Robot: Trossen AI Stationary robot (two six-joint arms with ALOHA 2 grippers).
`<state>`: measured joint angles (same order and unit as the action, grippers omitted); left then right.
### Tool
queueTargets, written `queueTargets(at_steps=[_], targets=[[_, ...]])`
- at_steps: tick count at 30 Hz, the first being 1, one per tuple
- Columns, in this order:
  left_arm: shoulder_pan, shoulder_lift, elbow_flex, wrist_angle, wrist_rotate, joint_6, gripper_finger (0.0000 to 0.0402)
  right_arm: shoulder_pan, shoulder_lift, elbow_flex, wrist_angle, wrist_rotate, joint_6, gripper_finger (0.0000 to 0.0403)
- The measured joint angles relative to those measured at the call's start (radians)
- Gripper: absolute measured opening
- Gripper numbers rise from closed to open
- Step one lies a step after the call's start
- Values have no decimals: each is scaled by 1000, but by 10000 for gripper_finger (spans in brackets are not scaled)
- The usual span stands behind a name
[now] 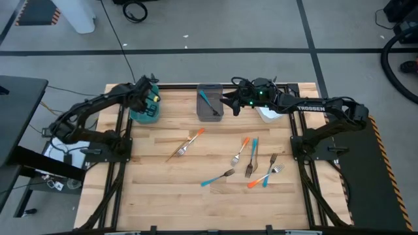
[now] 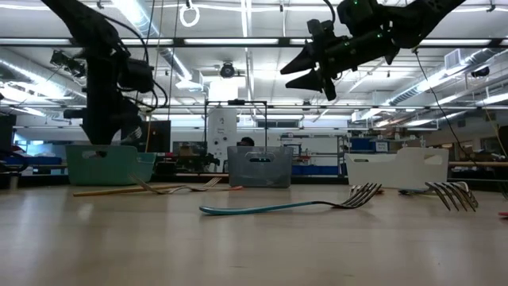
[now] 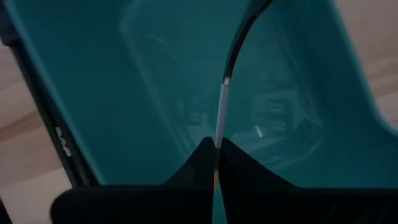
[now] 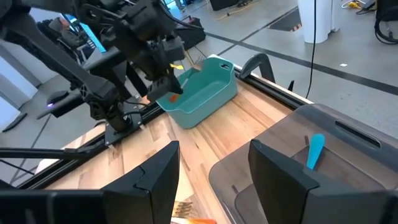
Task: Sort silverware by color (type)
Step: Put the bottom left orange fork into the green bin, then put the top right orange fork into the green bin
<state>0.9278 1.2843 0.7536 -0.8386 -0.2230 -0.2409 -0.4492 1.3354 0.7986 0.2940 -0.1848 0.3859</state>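
Teal bin point(image 1: 145, 115): a fork point(image 3: 225, 93) is pinched over it by the left gripper point(image 1: 151, 98). Right gripper point(image 1: 230, 103), fingers spread, is held beside the grey bin point(image 1: 209, 111). Other forks point(image 1: 251, 163) are scattered on the table point(image 1: 157, 189).

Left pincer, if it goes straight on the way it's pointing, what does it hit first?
Probably the inside floor of the teal bin: the left pincer, shut on a fork, points down into it, though depth is unclear.

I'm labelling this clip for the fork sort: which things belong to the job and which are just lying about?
Job:
- loose forks on the table
- fork pinched in the left gripper over the teal bin
- blue fork in the grey bin
- white bin
- open right gripper

Lying about:
- floor cables
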Motion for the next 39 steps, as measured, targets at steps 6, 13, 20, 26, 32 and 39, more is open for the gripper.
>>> queueTargets(at_steps=[6, 13, 20, 26, 32, 39], targets=[[0, 109, 0, 40, 2, 4, 16, -6, 0, 1, -31, 0, 1, 196], [2, 136, 0, 56, 1, -35, 76, -24, 0, 1, -91, -21, 12, 196], [-2, 131, 14, 43, 41, -30, 139, -33, 0, 1, -138, -24, 11, 196], [-18, 66, 84, 37, 42, -2, 143, -47, 0, 1, -146, 8, 11, 196], [-55, -37, 131, 41, 97, 70, 142, -50, 0, 1, -233, 0, -15, 196], [-192, -83, 131, 56, 282, 130, 142, 14, 3, 28, -358, 23, -126, 196]])
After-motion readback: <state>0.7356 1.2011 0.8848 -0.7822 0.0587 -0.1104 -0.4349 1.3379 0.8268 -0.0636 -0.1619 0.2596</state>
